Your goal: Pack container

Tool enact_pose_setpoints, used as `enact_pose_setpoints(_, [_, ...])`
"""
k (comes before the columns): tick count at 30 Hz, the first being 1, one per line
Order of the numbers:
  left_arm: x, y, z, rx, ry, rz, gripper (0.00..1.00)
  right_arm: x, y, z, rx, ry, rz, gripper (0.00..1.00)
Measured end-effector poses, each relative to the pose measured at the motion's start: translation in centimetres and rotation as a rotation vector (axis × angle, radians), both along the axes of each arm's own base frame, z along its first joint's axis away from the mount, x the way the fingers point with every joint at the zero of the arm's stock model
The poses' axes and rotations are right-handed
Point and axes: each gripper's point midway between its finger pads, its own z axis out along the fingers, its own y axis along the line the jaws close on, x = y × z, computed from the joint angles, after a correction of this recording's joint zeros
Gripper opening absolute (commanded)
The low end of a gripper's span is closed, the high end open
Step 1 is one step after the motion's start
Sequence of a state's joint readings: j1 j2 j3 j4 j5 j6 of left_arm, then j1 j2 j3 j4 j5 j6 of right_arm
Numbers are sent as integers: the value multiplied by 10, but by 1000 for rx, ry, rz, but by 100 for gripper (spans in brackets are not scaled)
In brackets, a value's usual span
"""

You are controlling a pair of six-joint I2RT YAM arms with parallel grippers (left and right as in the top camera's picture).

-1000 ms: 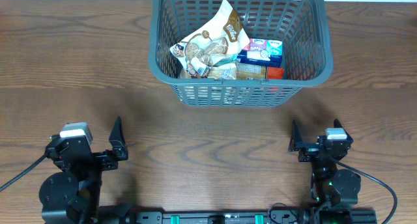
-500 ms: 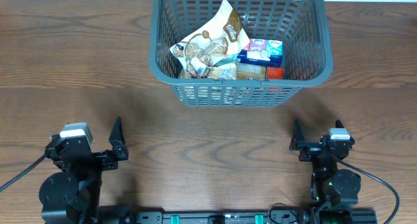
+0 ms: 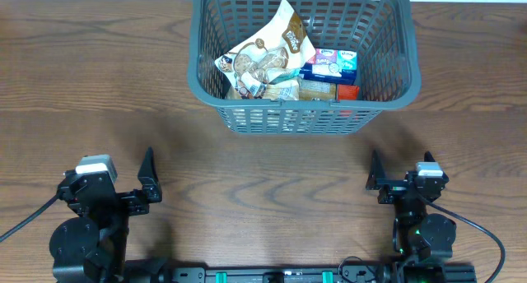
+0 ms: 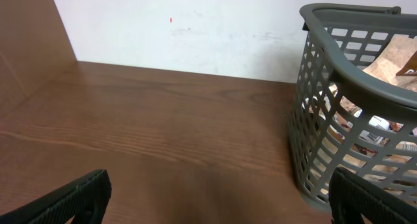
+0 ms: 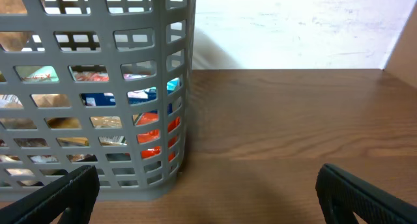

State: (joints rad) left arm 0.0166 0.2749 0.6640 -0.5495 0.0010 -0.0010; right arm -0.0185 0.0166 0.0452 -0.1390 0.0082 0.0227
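Observation:
The dark grey slotted container point(image 3: 195, 61) stands at the table's far middle. Inside it lie a brown and white snack bag point(image 3: 268, 57), a blue packet point(image 3: 329, 65) and a red packet point(image 3: 347, 92). My left gripper point(image 3: 123, 184) is open and empty near the front left, well short of the container. My right gripper point(image 3: 403, 180) is open and empty near the front right. In the left wrist view the container point(image 4: 339, 61) is ahead to the right of the open fingers point(image 4: 221, 204). In the right wrist view the container point(image 5: 130, 190) is ahead to the left of the open fingers point(image 5: 208, 198).
The brown wooden table point(image 3: 272, 176) stretches between the grippers and the container. A white wall point(image 4: 195, 28) runs behind the table's far edge.

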Motion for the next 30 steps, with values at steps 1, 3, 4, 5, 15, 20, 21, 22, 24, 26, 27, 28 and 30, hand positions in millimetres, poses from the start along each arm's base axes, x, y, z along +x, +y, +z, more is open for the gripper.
enact_pose_setpoints(1, [0,0,0,0,0,0,99,0,0,0,0,0,0,99])
enact_pose_setpoints(3, [0,0,0,0,0,0,99,0,0,0,0,0,0,99])
enact_pose_setpoints(4, [0,0,0,0,0,0,99,0,0,0,0,0,0,99])
enact_pose_setpoints(5, [0,0,0,0,0,0,99,0,0,0,0,0,0,99])
enact_pose_setpoints(15, [-12,-15,-43,-12,167,-79,99,0,0,0,0,0,-1,99])
enact_pose_setpoints(20, [-2,-24,-51,-15,76,-121,99,0,0,0,0,0,-1,99])
enact_pose_setpoints(21, [1,-24,-52,-15,45,-123,99,0,0,0,0,1,-1,99])
enact_pose_setpoints(22, [4,-25,-54,-14,11,-124,99,0,0,-1,0,1,-2,99])
enact_pose_setpoints(24, [9,-25,-58,-15,-31,-125,99,0,-1,-1,0,1,-3,99])
enact_pose_setpoints(26, [15,-25,-63,-15,-81,-125,99,0,-1,-1,0,2,-3,99])
enact_pose_setpoints(27, [16,-25,-65,-14,-97,-124,99,0,-1,-1,0,2,-3,99])
enact_pose_setpoints(28, [19,-26,-67,-14,-121,-124,99,0,-1,-1,0,1,-3,99])
enact_pose_setpoints(30, [24,-26,-70,-14,-159,-123,99,0,-1,-1,0,1,-4,99])
